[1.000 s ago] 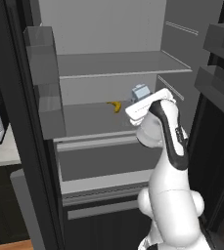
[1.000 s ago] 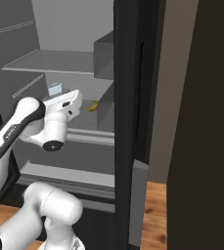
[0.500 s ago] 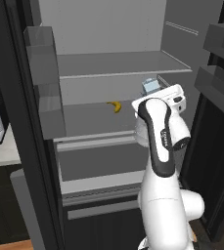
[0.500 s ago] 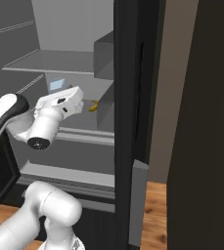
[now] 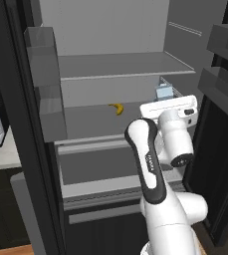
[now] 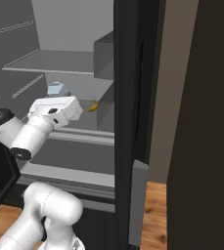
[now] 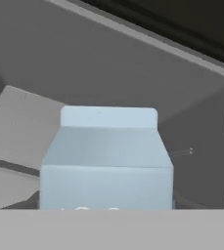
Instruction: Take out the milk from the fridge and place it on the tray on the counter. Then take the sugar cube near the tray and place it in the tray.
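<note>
Fridge [image 5: 110, 64] shelf: hand [image 5: 165, 102] carrying milk [image 7: 106, 158].

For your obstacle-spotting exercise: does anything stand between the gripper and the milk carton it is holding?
Nothing visible does. The hand view shows the milk held in the gripper; the banana lies off to the side.

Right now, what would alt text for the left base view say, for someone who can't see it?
A white robot arm reaches into an open fridge, its end effector holding a small pale blue milk carton above a grey shelf. A small yellow banana lies farther left on the same shelf.
</note>
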